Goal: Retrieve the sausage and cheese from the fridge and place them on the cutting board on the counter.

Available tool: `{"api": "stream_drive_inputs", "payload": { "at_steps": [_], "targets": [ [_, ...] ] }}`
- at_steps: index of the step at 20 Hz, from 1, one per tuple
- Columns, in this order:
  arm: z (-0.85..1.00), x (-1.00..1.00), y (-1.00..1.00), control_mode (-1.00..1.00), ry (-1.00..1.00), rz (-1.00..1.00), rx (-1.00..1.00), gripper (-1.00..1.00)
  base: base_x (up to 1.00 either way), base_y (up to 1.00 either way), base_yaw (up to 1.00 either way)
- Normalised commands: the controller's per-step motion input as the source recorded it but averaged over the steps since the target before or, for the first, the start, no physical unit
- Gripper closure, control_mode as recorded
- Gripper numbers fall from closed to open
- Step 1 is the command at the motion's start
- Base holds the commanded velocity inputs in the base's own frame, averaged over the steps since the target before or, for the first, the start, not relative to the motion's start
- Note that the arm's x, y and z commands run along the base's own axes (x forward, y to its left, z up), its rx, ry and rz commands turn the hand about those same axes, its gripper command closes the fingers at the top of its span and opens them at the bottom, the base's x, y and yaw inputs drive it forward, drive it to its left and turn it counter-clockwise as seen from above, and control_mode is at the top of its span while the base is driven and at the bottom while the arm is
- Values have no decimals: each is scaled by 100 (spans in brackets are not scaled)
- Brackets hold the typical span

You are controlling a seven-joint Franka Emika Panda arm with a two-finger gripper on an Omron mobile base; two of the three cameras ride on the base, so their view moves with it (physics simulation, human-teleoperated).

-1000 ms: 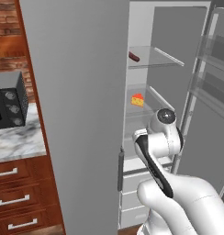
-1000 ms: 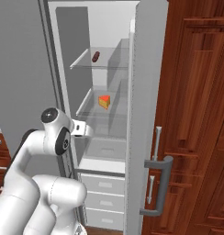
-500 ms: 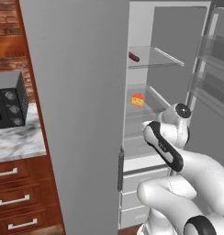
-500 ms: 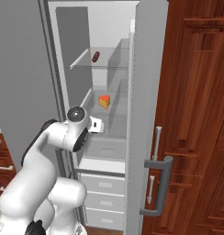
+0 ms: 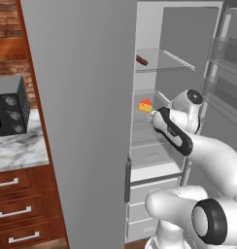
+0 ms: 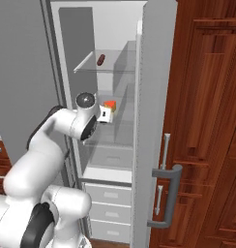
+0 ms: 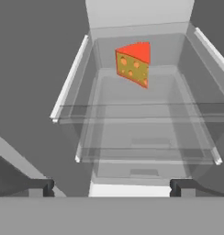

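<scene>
My arm: white, dark-jointed, bent at the elbow, forearm reaching forward and slightly up. My wrist: level behind the tool. My tool (image 7: 112,187): jaws spread wide apart, nothing between them, two dark fingertips (image 7: 40,187) low at either side, pointing straight ahead.

The fridge (image 5: 81,121), tall and grey, stands with its door open, showing glass shelves above white drawers. The sausage (image 5: 141,60), a small dark red-brown cylinder, lies on the upper glass shelf. The cheese (image 7: 132,64), a yellow-orange wedge with a red face, sits on the shelf below.
</scene>
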Motion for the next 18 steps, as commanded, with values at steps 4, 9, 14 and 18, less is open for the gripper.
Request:
{"api": "stream_drive_inputs", "payload": {
  "at_steps": [4, 9, 14, 18],
  "targets": [
    [23, 32, -15, -100, 0, 0, 0, -100, 0, 0, 0],
    [-1, 44, -11, -100, -5, 9, 0, -100, 0, 0, 0],
    [1, 40, 0, -100, -3, 15, -1, -100, 0, 0, 0],
    [0, 33, -3, -100, -1, 6, -14, -100, 0, 0, 0]
  ]
}}
